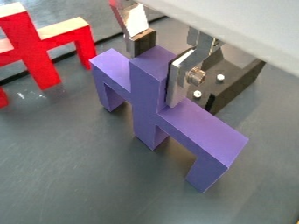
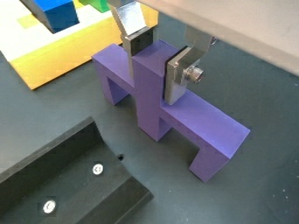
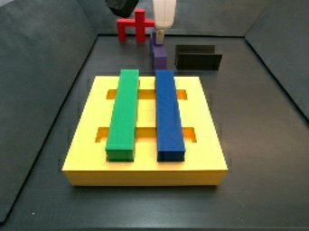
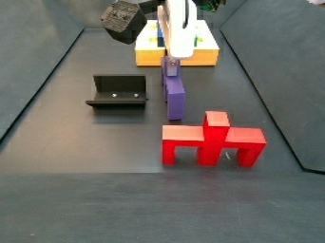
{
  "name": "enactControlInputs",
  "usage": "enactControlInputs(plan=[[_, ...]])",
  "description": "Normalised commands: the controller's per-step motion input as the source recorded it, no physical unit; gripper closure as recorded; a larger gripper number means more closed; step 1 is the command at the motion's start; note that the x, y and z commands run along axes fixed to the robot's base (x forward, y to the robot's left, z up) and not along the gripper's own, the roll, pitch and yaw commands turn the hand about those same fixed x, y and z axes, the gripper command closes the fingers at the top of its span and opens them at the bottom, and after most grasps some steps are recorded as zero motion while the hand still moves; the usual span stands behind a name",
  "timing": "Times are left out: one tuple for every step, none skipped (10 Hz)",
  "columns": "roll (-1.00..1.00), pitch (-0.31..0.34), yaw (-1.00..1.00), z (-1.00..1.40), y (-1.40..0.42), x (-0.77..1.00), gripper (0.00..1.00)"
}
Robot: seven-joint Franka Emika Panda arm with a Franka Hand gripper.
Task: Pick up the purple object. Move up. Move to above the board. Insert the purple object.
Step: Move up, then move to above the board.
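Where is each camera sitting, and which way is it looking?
Wrist view: on the arm, looking down at the end effector astride the purple object, red piece beyond.
Wrist view: same perch, end effector, board corner, fixture.
Side view: beyond the board, facing the purple object.
Side view: behind the red piece, facing the board.
All share the purple object.

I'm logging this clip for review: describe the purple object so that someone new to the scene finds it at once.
Start at the board, the big yellow slab carrying a green and a blue bar. Beyond its far edge, on the dark floor, stands the purple object, with the gripper straddling its raised stem. The similar piece nearby is red, and the fixture is black.
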Motion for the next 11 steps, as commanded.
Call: enactControlInputs(plan=[[-0.01,0.03,-0.05,0.82,-0.05,-0.02,1.0],[-0.01,0.064,-0.05,0.56,-0.05,-0.06,1.0],[-0.01,0.032,-0.03,0.26,-0.02,-0.01,1.0],[0.0,0.0,0.0,1.4,0.0,0.0,1.0],[0.0,0.039,0.01,1.4,0.0,-0.02,1.0],[-0.01,0.028,0.0,1.4,0.0,-0.03,1.0],[-0.01,0.027,0.0,1.4,0.01,0.01,1.0],[-0.02,0.079,-0.01,0.98,0.01,0.05,1.0],[-0.02,0.09,-0.01,0.56,0.0,0.04,1.0],[-0.03,0.069,-0.01,0.32,0.0,0.03,1.0],[-0.03,0.054,-0.01,0.2,0.0,0.02,1.0]])
